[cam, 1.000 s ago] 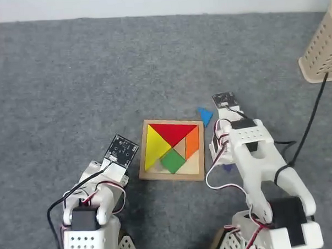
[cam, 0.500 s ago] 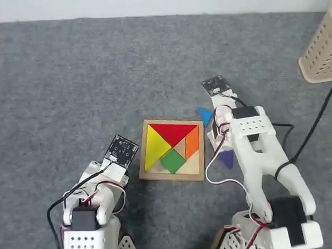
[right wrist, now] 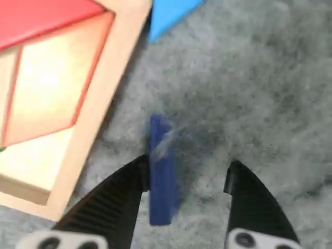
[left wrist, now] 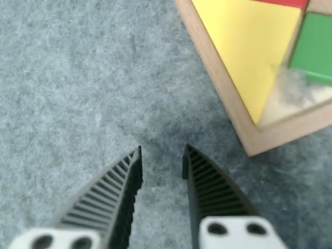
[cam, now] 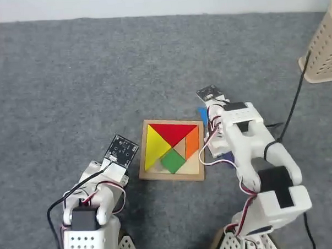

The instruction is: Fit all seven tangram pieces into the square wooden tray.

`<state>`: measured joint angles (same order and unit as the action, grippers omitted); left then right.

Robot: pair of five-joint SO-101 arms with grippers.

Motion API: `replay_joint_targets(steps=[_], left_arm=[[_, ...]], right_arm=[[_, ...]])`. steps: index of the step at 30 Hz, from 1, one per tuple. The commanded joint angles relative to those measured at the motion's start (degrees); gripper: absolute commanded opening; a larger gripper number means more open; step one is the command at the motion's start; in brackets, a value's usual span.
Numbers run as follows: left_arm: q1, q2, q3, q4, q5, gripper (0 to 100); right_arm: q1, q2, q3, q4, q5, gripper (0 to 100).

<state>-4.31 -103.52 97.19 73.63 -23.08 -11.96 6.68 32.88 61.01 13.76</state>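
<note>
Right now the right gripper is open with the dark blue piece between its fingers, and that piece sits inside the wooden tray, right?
No. The right gripper is open with the dark blue piece between its fingers, but that piece sits on the grey carpet beside the wooden tray, not inside it. The right wrist view shows this.

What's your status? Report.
Left end effector open, by square wooden tray. Right end effector open around dark blue piece on edge. Light blue triangle outside tray.
</note>
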Motion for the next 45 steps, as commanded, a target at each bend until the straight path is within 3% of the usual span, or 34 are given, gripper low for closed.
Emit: replay_joint_targets(steps=[1,3,11,16,28,33,36,41,45], left_arm=[[-0.26,-1.23,-0.66,-0.09,0.62,12],[-0.26,-1.23,-0.66,-0.09,0.62,12],[-0.26,-1.23,-0.66,-0.09,0.62,12],[-0.26,-1.23,-0.66,-0.09,0.62,12],[-0.26,-1.23,-0.66,-0.09,0.62,12],[-0.26,-1.23,-0.66,-0.09,0.62,12],[-0.26,-1.23,-0.66,-0.09,0.62,12],[-0.26,-1.23,-0.66,-0.09,0.62,12],[-0.26,-1.23,-0.66,-0.09,0.62,12]], right_arm=[[-0.04,-0.04,-1.85,-0.22,-4.4,8.7],[0.04,-1.19,-1.85,-0.04,-8.18,0.0],[-4.97,-9.98,-9.76,13.93,-19.25,1.0],[-12.79,-10.24,-10.73,10.51,-20.04,0.9],[-18.42,-1.89,-18.99,5.23,-44.48,4.9],[-19.38,0.13,-19.25,3.56,-48.0,5.0],[-19.03,0.04,-19.08,3.82,-49.49,10.6],[-18.15,-0.04,-19.34,6.55,-49.32,18.9],[-17.27,-0.13,-19.34,7.52,-47.56,20.2]])
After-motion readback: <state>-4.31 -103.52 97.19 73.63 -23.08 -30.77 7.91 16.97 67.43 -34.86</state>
